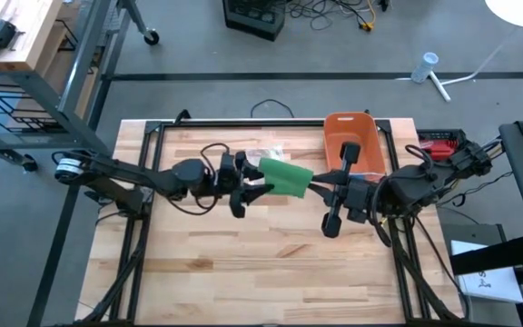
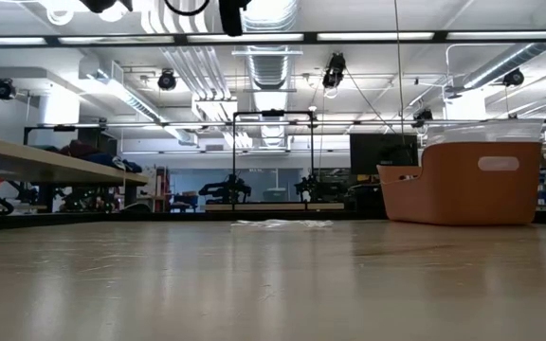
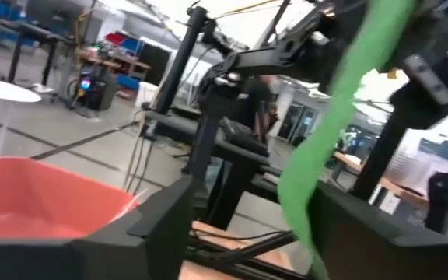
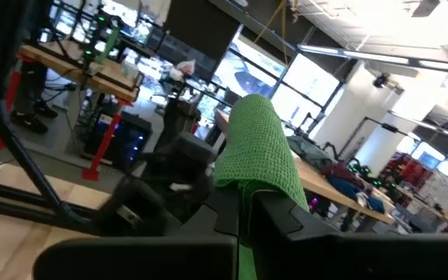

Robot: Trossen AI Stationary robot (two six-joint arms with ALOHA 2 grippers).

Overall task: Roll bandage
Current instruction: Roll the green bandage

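Bandage (image 1: 288,177), a green woven strip, hangs in the air above the table's (image 1: 243,263) middle, its long axis running across between the 2 arms. Right end effector (image 1: 319,189) is clenched on one end, where the mesh folds over its fingers (image 4: 278,214). Left end effector (image 1: 251,184) sits at the other end with its fingers apart around the strip. An orange plastic bin (image 1: 352,141) with rounded corners stands near the far edge. The near half of the wooden table lies bare.
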